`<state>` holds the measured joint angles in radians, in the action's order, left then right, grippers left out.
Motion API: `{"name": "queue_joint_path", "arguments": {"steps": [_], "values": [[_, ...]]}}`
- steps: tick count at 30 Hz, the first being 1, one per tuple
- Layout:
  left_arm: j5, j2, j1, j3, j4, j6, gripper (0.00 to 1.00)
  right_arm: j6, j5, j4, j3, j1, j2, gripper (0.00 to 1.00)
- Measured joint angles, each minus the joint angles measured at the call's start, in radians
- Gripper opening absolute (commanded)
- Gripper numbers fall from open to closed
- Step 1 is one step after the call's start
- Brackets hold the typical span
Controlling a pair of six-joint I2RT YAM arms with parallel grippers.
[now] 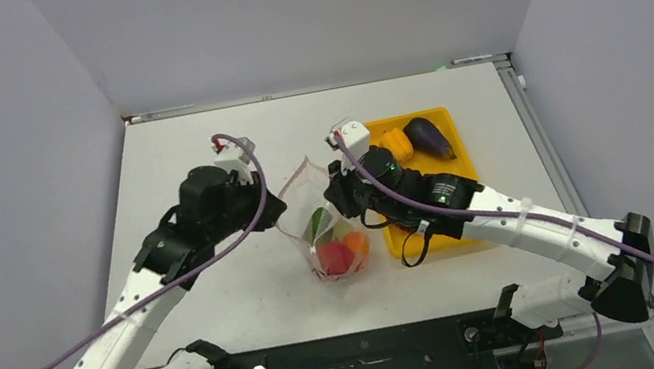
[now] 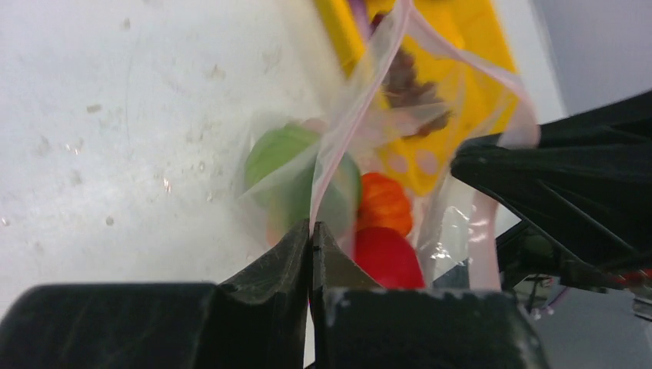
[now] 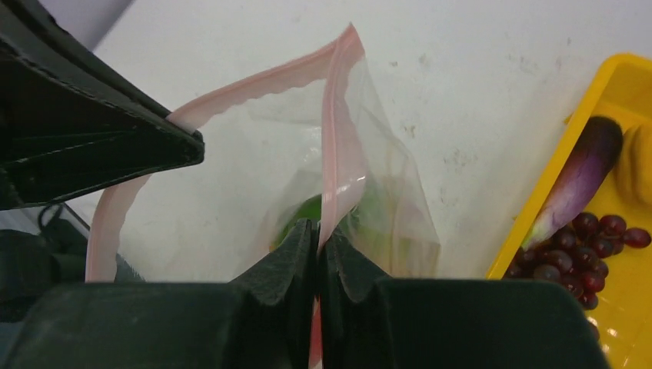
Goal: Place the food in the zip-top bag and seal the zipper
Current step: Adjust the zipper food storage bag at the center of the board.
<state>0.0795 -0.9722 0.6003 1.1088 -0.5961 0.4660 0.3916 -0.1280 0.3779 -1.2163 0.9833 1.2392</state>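
both arms reach inward from their bases and meet over the middle of the table [image 1: 175,150], forearms angled toward each other and wrists bent in. the left gripper [image 1: 272,197] and the right gripper [image 1: 335,186] face each other with the zip-top bag [image 1: 305,198] between them.

each pair of jaws is pressed narrow on the zipper [image 2: 338,131], the pink strip running straight out from between the tips in both wrist views. the two lips bow apart between the grips, so the mouth stands open in a loop.

from above, the bag's long axis runs from the peaked mouth on the far side of the jaws to the filled bottom on the near side, toward the bases.

the bag is clear and crumpled, with pale dots. in its bottom, past the left jaws, lie a green piece [image 2: 269,154], an orange piece [image 2: 382,201] and a red piece [image 2: 388,257].

to the right of the right jaws, the purple eggplant [image 3: 580,173] and dark grape bunch [image 3: 577,246] lie in the yellow tray [image 3: 607,73].
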Motion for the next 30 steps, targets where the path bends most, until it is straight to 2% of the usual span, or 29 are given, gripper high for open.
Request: {"name": "queue_joint_path", "arguments": {"steps": [3,6,14,18,21,24,30], "values": [[0.010,-0.097,-0.002,-0.082,0.001,0.016,0.00,0.010,0.003,0.006,0.052,-0.001,0.052,0.05],[0.020,-0.135,-0.005,-0.088,-0.020,0.021,0.00,0.011,0.005,0.019,0.052,-0.001,0.067,0.05],[0.023,-0.054,-0.006,0.174,-0.055,-0.013,0.05,-0.015,0.004,0.051,-0.115,-0.001,0.030,0.05],[0.019,0.022,-0.006,0.218,-0.048,-0.026,0.06,-0.019,0.004,0.033,-0.142,0.000,-0.038,0.05],[0.012,0.051,-0.006,0.185,-0.028,-0.026,0.05,-0.015,0.003,-0.008,-0.107,0.000,-0.072,0.05],[0.008,0.035,-0.006,0.067,0.028,-0.010,0.00,-0.002,0.003,-0.061,-0.011,-0.001,-0.066,0.05],[0.009,-0.147,-0.006,-0.121,0.043,0.027,0.00,0.039,0.014,-0.067,0.163,-0.001,0.077,0.05]]}}
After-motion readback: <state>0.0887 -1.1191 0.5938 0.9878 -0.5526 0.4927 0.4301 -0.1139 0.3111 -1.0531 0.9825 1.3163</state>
